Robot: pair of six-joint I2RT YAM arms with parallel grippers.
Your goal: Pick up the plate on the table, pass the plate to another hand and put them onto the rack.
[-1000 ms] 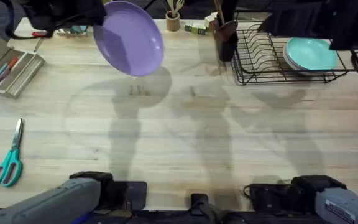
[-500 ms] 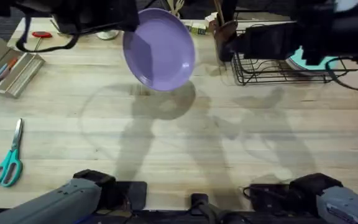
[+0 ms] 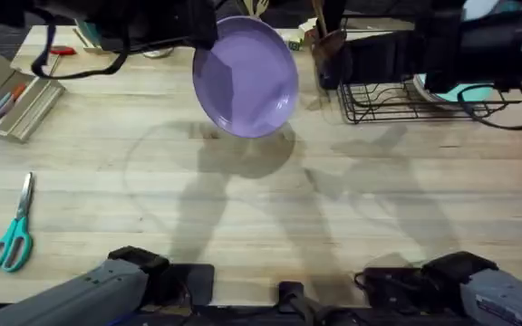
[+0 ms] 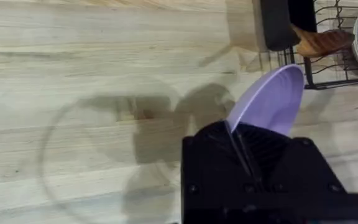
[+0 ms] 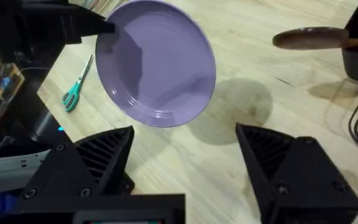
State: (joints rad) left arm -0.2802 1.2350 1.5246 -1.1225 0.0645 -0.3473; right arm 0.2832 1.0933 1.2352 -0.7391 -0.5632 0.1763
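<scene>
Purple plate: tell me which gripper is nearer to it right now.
Left. The left gripper is clamped on the plate at its rim, holding it above the table. The right gripper is open, facing the plate with a gap between.

No readable text, label, brand, number or sign anywhere in these views.
</scene>
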